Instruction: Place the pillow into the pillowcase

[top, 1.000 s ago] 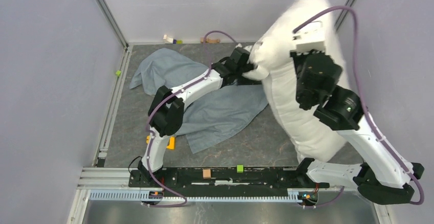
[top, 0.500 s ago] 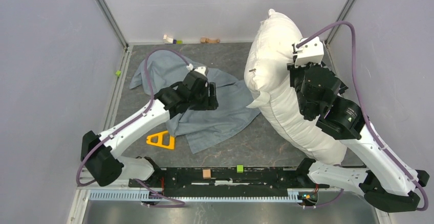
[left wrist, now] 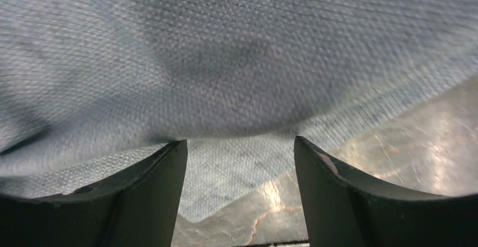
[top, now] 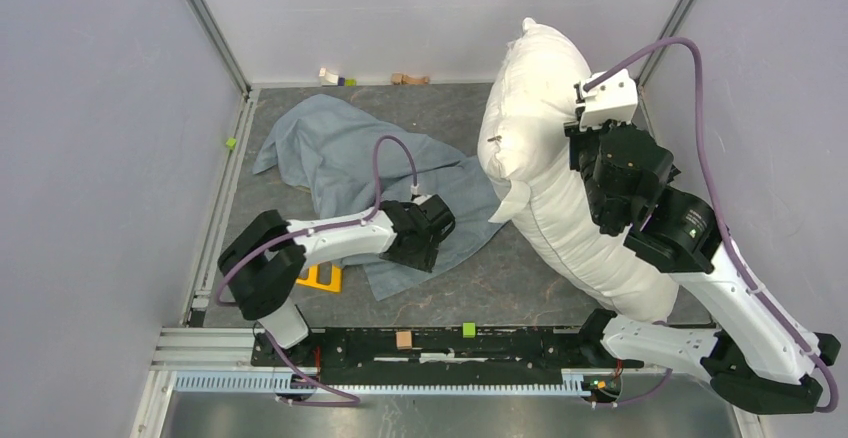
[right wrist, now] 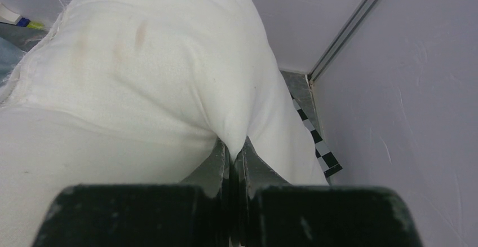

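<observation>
Two roles now: left pincer (left wrist: 239,145) has swung off the pillow (top: 540,148) to the near hem of the pillowcase (top: 335,153), lower centre, jaws apart, likely to open it; right pincer (right wrist: 234,151) stays clamped on the upright pillow, right side.

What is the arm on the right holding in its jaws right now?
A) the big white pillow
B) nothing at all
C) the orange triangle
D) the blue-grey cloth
A: the right wrist view shows the right arm's jaws pinched shut on a fold of the white pillow.
</observation>
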Controlling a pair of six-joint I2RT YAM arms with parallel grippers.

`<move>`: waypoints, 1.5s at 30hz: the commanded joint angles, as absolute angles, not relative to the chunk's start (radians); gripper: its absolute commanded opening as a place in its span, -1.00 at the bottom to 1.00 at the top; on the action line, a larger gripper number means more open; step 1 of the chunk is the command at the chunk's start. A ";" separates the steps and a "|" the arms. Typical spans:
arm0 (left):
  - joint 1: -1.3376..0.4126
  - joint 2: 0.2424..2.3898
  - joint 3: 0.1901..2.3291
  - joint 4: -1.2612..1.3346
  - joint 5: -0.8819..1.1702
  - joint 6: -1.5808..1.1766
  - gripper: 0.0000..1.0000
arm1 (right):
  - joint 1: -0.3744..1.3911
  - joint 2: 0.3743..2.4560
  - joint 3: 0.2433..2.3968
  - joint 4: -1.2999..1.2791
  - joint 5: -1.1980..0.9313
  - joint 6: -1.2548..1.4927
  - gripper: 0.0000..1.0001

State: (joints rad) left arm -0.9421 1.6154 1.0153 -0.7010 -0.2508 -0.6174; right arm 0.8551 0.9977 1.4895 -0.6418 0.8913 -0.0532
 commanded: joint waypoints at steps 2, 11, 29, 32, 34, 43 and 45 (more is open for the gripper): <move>-0.954 1.751 1.017 -0.616 -0.282 -0.647 0.27 | 0.852 0.973 1.561 -0.587 0.919 -0.072 -1.00; -1.051 1.725 1.108 -0.606 -0.078 -0.665 -0.95 | 0.852 1.005 1.571 -0.580 0.964 -0.105 -1.00; -1.095 1.431 1.109 -0.711 0.015 -0.753 0.28 | 0.851 1.025 1.427 -0.546 0.826 -0.002 -1.00; -1.018 1.392 1.110 -0.740 -0.043 -0.742 0.33 | 0.852 1.016 1.378 -0.531 0.791 0.042 -1.00; -0.935 1.369 1.119 -0.750 -0.043 -0.712 0.34 | 0.851 1.010 1.346 -0.507 0.745 0.047 -1.00; -0.590 1.426 1.264 -0.707 -0.056 -0.623 0.45 | 0.852 1.097 1.226 -0.447 0.496 0.129 -0.99; -0.533 1.471 1.298 -0.683 -0.051 -0.629 0.45 | 0.853 1.125 1.186 -0.426 0.432 0.163 -0.99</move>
